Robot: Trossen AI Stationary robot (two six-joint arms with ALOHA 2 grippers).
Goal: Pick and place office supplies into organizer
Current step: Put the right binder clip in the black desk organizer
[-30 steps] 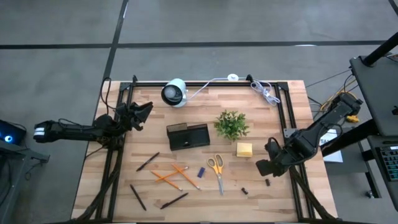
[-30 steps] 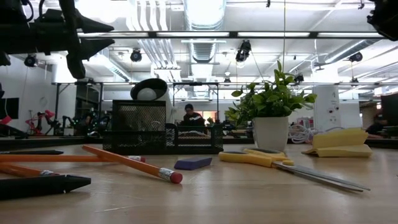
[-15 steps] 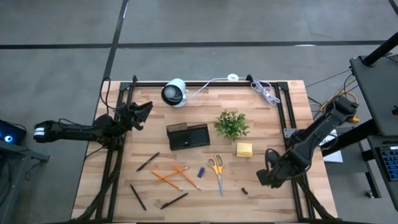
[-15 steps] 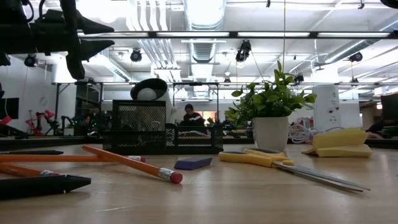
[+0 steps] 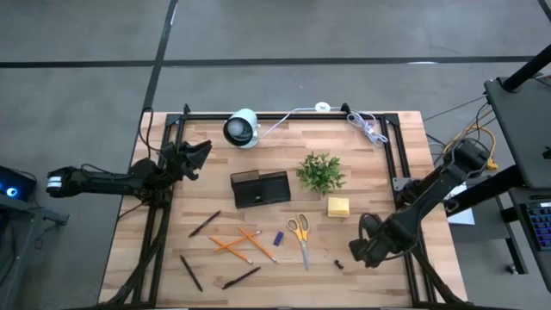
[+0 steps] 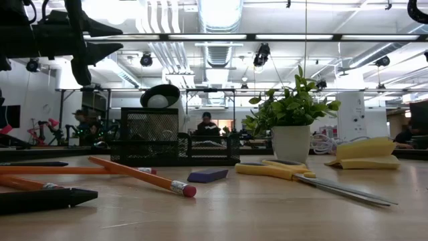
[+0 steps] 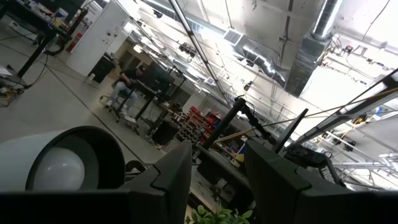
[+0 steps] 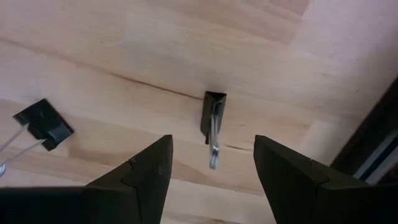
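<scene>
Now, near to far across the bench [image 5: 387, 172]:
Right gripper [image 5: 360, 250]: low at the bench's 4 o'clock corner, fingers [image 8: 146, 177] apart and holding nothing.
Wrist-only detail: the right wrist view shows a dark clip [image 8: 212, 118] lying between the spread fingers, and a second clip [image 8: 43, 122] off to one side; from above they are mere specks.
Supplies: pencils [image 5: 244, 243], pens [image 5: 204, 224], scissors [image 5: 300, 234], sticky-note pad [image 5: 338, 207] all loose on the wood.
Organizer [image 5: 260, 189]: near bench centre, toward 12 o'clock of the pencils.
Left gripper [image 5: 195, 153]: raised at 9 o'clock, fingers apart, empty.
Change: the right gripper has travelled toward 6 o'clock, over the clips, and spread wider; the left arm has stayed put.
</scene>
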